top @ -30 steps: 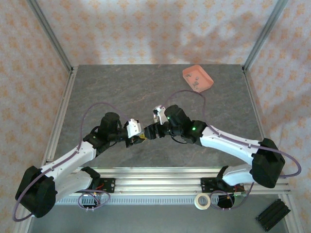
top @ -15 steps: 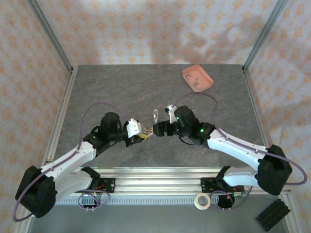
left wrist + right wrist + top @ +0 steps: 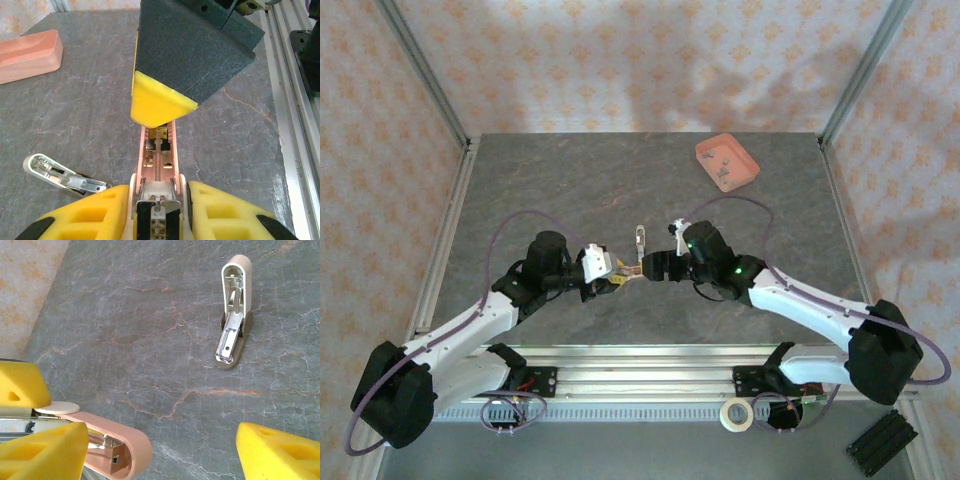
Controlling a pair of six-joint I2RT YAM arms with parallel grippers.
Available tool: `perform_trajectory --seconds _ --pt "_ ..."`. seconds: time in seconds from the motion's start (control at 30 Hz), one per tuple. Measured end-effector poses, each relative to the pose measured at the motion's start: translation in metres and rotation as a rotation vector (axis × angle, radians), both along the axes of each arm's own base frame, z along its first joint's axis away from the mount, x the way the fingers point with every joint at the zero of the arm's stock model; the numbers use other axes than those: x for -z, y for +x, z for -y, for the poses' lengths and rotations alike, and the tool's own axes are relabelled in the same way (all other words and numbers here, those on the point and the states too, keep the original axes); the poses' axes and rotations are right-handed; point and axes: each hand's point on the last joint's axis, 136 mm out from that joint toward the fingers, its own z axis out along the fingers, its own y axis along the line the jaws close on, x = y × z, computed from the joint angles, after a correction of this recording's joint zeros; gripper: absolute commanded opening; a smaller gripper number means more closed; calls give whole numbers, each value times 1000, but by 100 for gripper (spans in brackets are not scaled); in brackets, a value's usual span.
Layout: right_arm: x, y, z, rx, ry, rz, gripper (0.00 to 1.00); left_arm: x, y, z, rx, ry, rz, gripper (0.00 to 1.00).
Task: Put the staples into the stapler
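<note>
The left gripper (image 3: 609, 279) is clenched on the pink stapler (image 3: 625, 274). Its yellow pads (image 3: 95, 212) press the stapler's two sides at the near end. From the left wrist, the pink stapler (image 3: 159, 150) runs straight ahead out of the left gripper (image 3: 157, 192). Its top is swung away, so the channel and its spring rod lie bare.

Just beyond the two grippers, and between them as seen from above, a white stapler (image 3: 639, 238) lies hinged open on the counter (image 3: 550, 190). Nothing holds it. From the left wrist, the white stapler (image 3: 60, 175) sits off to the left of the fingers. From the right wrist, it (image 3: 232, 325) lies ahead on bare stone.

The right gripper (image 3: 651, 268) faces the left one across the pink stapler and is released, its jaws standing wide with nothing held between them. One of its fingers (image 3: 42, 452) hangs over the far end of the pink stapler (image 3: 127, 445). Whether that finger touches the stapler cannot be told.

The staples (image 3: 723, 170) are tiny grey bits lying inside the salmon tray (image 3: 738, 155). The tray sits well apart from both grippers, beyond the right one and off to its right, near the counter's far corner.
</note>
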Motion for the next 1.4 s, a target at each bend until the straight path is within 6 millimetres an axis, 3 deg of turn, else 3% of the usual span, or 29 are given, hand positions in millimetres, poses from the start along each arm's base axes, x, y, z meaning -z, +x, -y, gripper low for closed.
perform_trajectory --seconds 0.17,0.37,0.6,0.9,0.93,1.1,1.27,1.4 --pt "-5 0 4 36 78 -57 79 -6 2 2 -4 -27 1 0" --pt "-16 4 3 87 257 -161 69 -22 9 6 -22 -93 24 0" --pt "-25 -1 -18 36 386 -258 46 -27 12 11 -28 -128 23 0" --pt "-34 -3 -25 3 436 -268 21 -26 12 12 -30 -129 16 0" --pt "-36 -4 -24 0 438 -263 20 -26 12 11 -31 -128 15 3" --pt "-39 -8 -18 3 398 -224 16 -26 10 14 -35 -137 -1 40" --pt "-36 0 10 94 250 -129 15 -28 19 9 -113 -146 -17 58" --pt "-27 3 31 149 117 -88 15 -26 28 0 -211 -141 -48 66"
